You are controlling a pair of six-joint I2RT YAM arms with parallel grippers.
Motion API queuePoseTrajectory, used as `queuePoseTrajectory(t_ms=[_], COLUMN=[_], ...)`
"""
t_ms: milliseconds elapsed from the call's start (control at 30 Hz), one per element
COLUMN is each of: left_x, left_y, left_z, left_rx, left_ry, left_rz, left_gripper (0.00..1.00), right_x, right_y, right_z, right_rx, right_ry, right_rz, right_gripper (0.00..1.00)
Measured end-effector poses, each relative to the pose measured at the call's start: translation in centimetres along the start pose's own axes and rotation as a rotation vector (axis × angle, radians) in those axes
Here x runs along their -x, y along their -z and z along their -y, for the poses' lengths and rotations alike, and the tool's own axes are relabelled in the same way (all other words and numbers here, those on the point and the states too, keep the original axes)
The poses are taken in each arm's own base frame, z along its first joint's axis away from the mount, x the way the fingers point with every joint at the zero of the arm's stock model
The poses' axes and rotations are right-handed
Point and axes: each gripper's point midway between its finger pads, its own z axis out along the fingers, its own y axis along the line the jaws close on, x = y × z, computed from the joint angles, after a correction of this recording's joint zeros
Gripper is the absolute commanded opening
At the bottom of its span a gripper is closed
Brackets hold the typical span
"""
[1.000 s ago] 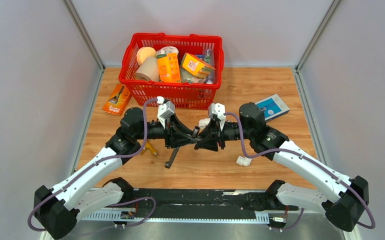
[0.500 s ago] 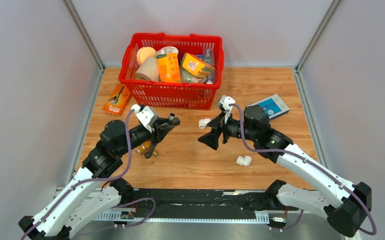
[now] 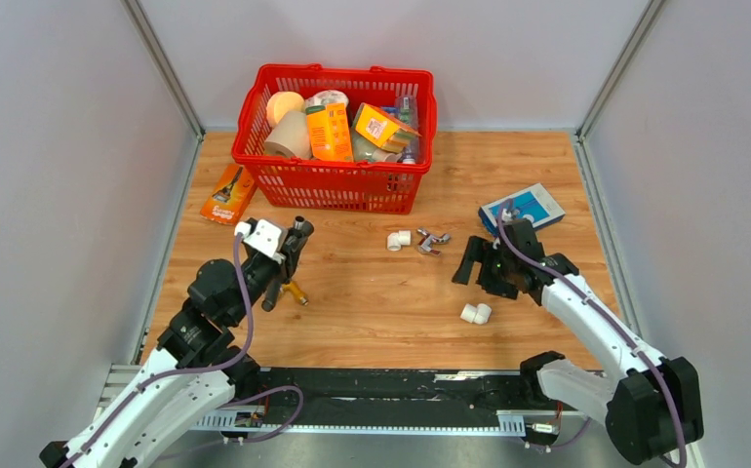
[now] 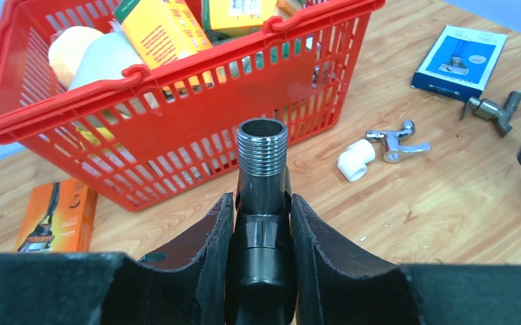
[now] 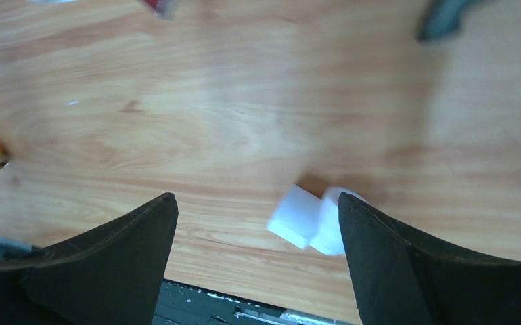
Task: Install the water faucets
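Observation:
The dark grey water faucet (image 4: 262, 145) stands between the fingers of my left gripper (image 4: 261, 203), which is shut on its body. Its threaded open end points toward the red basket. From above, the faucet (image 3: 298, 230) sits at the left of the table in my left gripper (image 3: 289, 252). My right gripper (image 3: 471, 265) hangs open over the right side of the table, holding nothing. In the right wrist view, my right gripper (image 5: 258, 203) stands wide apart above the wood, with a white elbow fitting (image 5: 312, 220) beside the right finger.
A red basket (image 3: 337, 73) full of goods stands at the back. On the wood lie a second white elbow (image 3: 398, 240), chrome fittings (image 3: 432, 240), a blue box (image 3: 523, 208), an orange packet (image 3: 228, 193) and a brass piece (image 3: 296, 292). White elbow (image 3: 476, 313) lies near front right.
My right gripper opened, let go at the centre and drew back to the right. My left arm pulled back to the left, carrying the faucet with it.

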Motion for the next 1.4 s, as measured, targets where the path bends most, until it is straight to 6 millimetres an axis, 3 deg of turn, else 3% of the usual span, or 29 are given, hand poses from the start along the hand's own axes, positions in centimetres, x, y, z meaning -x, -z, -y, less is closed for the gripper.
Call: queuePoseTrajectory(t_ms=[67,167,367,500,633,833,933,1033,1333,1400], left_x=[-0.1,0.3,0.3,0.2,0.1,0.3,0.2,0.2,-0.2,-0.3], left_y=[0.4,0.8,0.9,0.9,0.9,1.0,1.0,1.0,0.9,0.8], left_z=[-0.4,-0.7,-0.8,-0.8,-0.9,-0.9,-0.9,-0.9,-0.8,-0.8], left_rx=[0.021,0.034,0.036,0.038,0.043,0.044,0.044,0.044,0.04,0.038], left_ry=[-0.001,-0.005,-0.012,-0.015,-0.016,-0.017,-0.017,-0.018,-0.02,-0.021], left_rz=[0.008,0.03,0.035,0.033,0.031,0.038,0.038,0.037,0.029,0.027], left_gripper=[0.0,0.0,0.0,0.0,0.0,0.0,0.0,0.0,0.0,0.0], right_x=[-1.9,-3.9,-4.1,-5.1,-6.5,-6.0,-6.1,-6.4,-6.2,-5.9], right_y=[-0.4,-0.2,0.7,0.2,-0.6,-1.6,-2.2,-2.6,-3.7,-3.8], right_z=[2.7,4.8,6.7,7.3,7.2,5.7,5.4,5.3,4.0,3.5], right_rx=[-0.085,-0.167,-0.263,-0.283,-0.269,-0.197,-0.179,-0.166,-0.102,-0.104], right_ry=[-0.111,-0.219,-0.322,-0.38,-0.448,-0.507,-0.516,-0.522,-0.455,-0.384], right_rz=[-0.056,-0.098,-0.048,-0.061,-0.095,-0.101,-0.116,-0.129,-0.142,-0.139], right_gripper=[0.87,0.82,0.77,0.7,0.65,0.62,0.56,0.46,0.03,0.0])
